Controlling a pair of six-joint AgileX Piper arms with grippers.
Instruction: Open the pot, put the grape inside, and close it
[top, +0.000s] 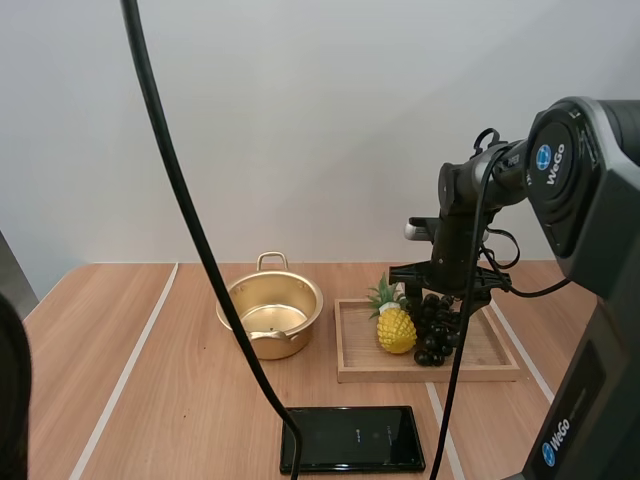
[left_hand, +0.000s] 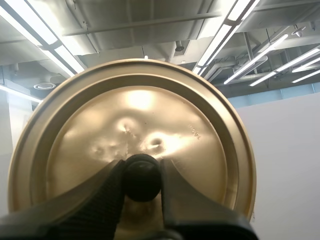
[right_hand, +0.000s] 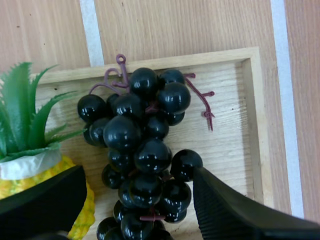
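Note:
A gold pot (top: 270, 316) stands open on the table, left of the wooden tray (top: 350, 345). Its gold lid (left_hand: 135, 130) is held up in the air, my left gripper (left_hand: 142, 180) shut on the lid's black knob (left_hand: 142, 176). A bunch of dark grapes (top: 436, 325) (right_hand: 145, 150) lies in the tray beside a toy pineapple (top: 395, 324). My right gripper (top: 443, 296) (right_hand: 137, 200) hangs open just over the grapes, one finger on each side of the bunch, not pinching it.
The toy pineapple (right_hand: 40, 165) sits close against the grapes on the tray's left side. A black phone (top: 353, 438) lies flat near the table's front edge. The tray's rim (right_hand: 252, 115) runs close to the grapes.

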